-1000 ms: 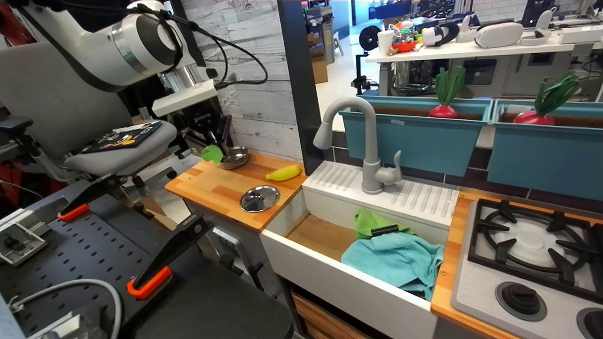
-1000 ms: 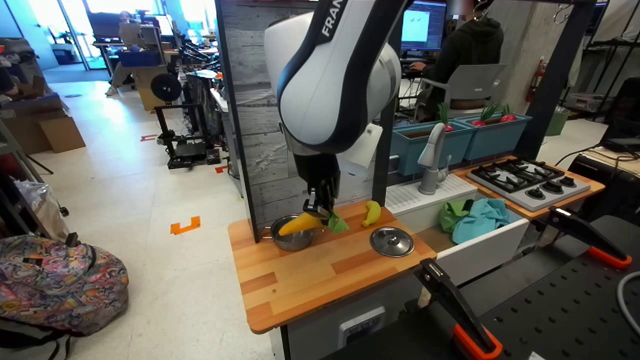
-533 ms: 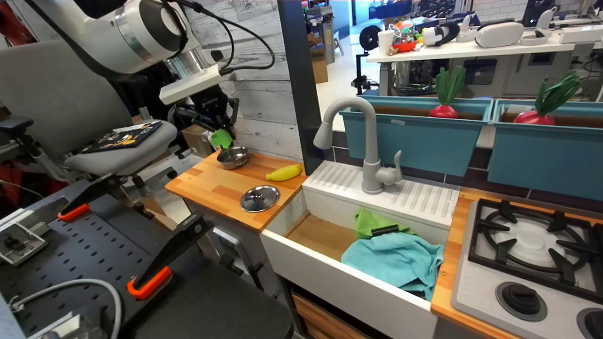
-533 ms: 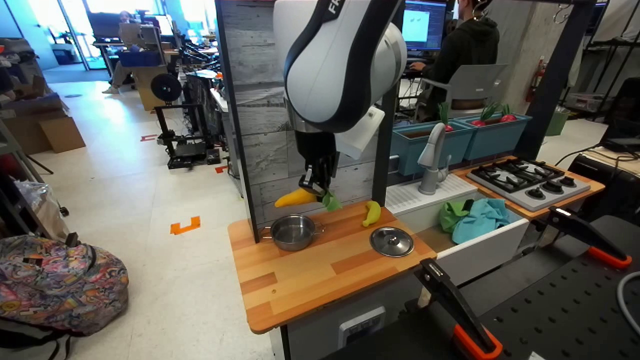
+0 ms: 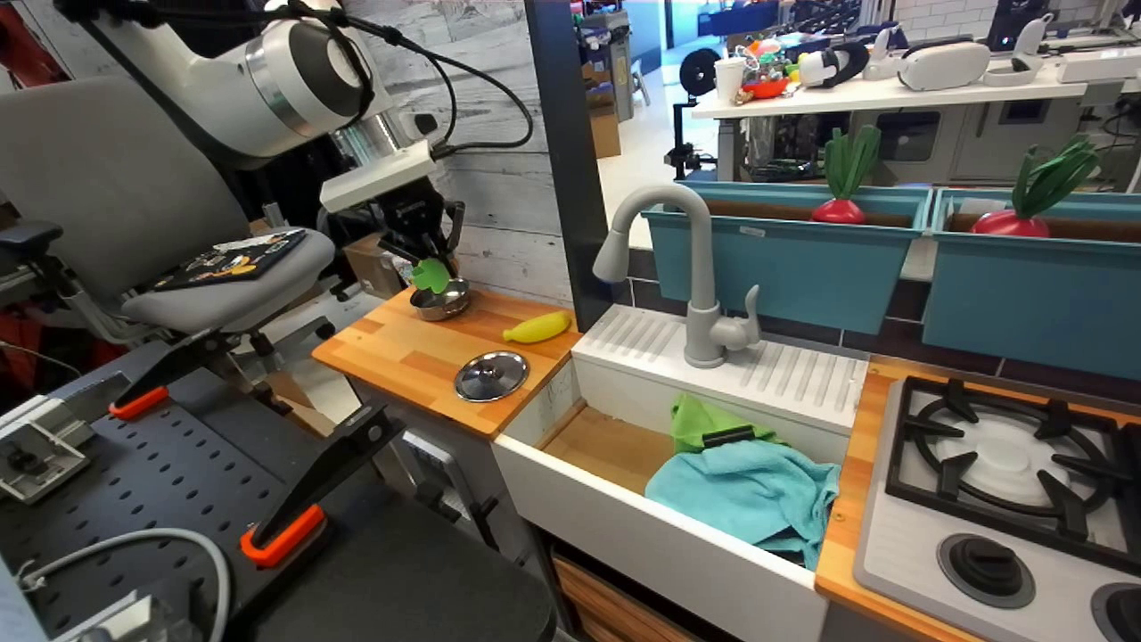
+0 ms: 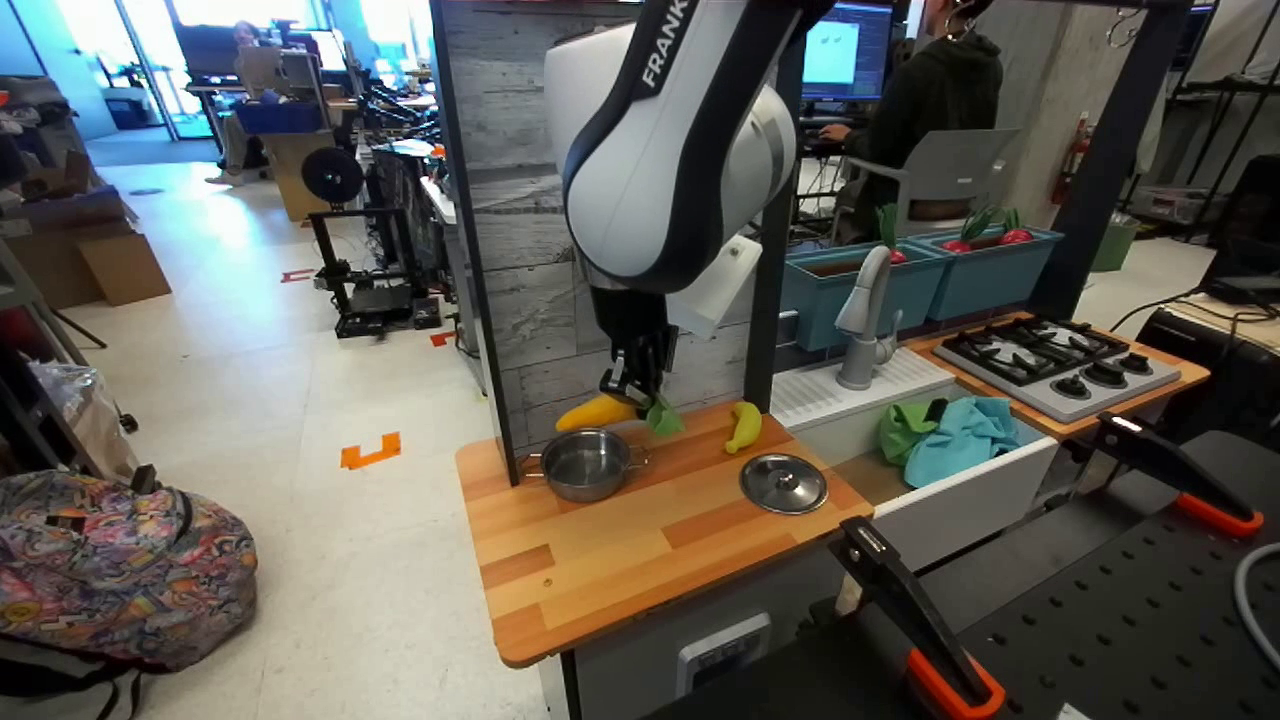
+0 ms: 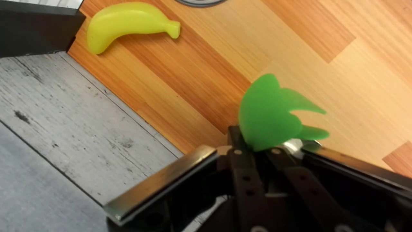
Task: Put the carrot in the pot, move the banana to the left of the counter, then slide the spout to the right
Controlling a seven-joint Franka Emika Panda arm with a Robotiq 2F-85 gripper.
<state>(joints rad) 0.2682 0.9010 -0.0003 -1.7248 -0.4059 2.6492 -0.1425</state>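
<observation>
My gripper is shut on the carrot, near its green leafy top, which also shows in the wrist view. The orange body hangs sideways in the air by the far rim of the silver pot; I cannot tell if it is over it. In an exterior view the gripper and leaves are at the pot, and the orange body is hidden. The yellow banana lies on the wooden counter near the sink. The grey spout stands upright behind the sink, arched leftward there.
A round metal lid lies on the counter near the sink. Green and teal cloths are in the sink. A grey wood wall panel and a black post border the counter's back. A stove stands beyond.
The gripper and carrot were low over the pot a second ago, then rose and moved back. Over the last half second they came down slightly. The banana, pot and spout have not moved.
</observation>
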